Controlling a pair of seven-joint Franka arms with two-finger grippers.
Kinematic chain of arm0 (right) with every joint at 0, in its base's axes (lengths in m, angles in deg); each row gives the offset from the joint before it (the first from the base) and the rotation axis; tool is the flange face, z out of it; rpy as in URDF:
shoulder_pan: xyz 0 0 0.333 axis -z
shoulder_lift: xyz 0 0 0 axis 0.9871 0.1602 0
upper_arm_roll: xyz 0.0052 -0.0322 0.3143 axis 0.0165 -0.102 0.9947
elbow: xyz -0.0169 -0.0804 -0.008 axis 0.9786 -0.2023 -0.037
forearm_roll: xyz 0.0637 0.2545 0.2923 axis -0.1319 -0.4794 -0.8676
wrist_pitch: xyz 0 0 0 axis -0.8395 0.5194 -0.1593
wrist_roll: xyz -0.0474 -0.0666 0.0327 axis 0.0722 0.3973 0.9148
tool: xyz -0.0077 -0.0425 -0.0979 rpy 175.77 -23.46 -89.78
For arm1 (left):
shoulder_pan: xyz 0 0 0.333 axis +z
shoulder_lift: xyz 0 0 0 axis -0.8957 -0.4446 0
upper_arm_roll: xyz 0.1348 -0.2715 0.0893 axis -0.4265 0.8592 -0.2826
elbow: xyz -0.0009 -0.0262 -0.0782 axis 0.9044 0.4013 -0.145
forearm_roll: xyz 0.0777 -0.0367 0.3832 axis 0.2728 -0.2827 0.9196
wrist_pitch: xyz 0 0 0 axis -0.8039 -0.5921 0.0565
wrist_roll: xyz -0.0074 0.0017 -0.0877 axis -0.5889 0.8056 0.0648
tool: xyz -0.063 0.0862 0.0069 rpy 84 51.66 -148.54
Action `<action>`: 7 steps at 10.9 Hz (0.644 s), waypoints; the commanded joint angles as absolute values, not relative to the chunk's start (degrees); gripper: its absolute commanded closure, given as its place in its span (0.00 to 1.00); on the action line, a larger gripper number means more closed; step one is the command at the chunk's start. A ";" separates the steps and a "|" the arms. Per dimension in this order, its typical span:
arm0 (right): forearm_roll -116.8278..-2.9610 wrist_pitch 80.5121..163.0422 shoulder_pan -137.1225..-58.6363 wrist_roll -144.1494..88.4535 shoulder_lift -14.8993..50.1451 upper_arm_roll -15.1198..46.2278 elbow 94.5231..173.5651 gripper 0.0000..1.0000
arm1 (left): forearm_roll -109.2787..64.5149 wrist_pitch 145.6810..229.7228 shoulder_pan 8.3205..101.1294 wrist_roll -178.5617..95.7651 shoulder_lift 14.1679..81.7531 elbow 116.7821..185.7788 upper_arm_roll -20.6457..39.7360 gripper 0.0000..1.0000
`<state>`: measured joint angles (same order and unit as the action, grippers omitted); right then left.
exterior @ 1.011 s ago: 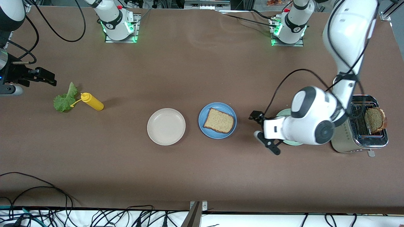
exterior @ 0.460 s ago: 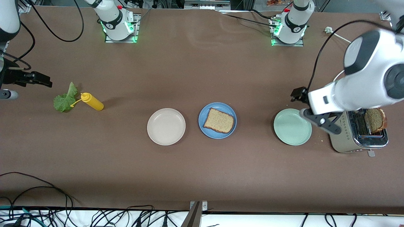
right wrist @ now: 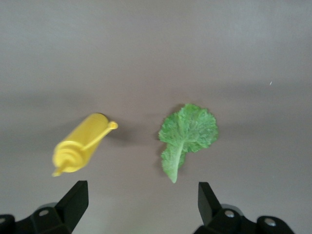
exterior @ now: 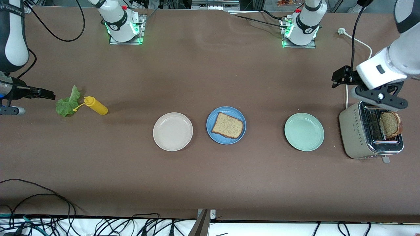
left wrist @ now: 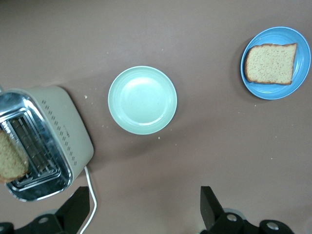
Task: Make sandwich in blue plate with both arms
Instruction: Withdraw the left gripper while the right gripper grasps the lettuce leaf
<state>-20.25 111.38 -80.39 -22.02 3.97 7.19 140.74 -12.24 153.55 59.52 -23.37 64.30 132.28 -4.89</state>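
Brown bench (exterior: 210, 183) holds everything, and the two white arms hang over its ends. The silver toaster (exterior: 370, 134) sits at the left arm's end with a slice of bread (exterior: 390, 124) sticking up out of it, and the left claw (left wrist: 141, 212) hangs over the bench just beside the toaster, spread wide with nothing in it. Three plates sit in a row: a mint-green plate (exterior: 304, 131) nearest the toaster, the blue plate (exterior: 214, 119) in the middle, and a beige plate (exterior: 173, 131) toward the right arm's end. One bread slice (exterior: 227, 125) already lies flat on the blue plate. The right claw (right wrist: 139, 209) hangs wide and bare over the lettuce leaf (exterior: 67, 103), which lies on the bench beside a tipped yellow bottle (exterior: 95, 105). The leaf is thin and floppy, so the claw might only scrape the bench, or bump the bottle and make it roll.
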 commanded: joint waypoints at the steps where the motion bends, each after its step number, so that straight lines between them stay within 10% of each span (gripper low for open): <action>1: -19.45 119.25 -80.61 -20.14 2.42 3.96 150.57 0.00 | -10.93 161.56 60.85 -24.22 72.51 142.78 -6.76 0.00; 7: -19.53 134.38 -80.08 -16.45 7.42 -0.09 160.71 0.00 | -11.72 161.77 65.43 -23.61 73.58 143.50 -6.32 0.00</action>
<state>-20.24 130.68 -80.29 -18.08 5.38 0.91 159.34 -12.20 161.99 63.84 -23.65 71.41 141.37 -7.11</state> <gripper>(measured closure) 0.000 0.000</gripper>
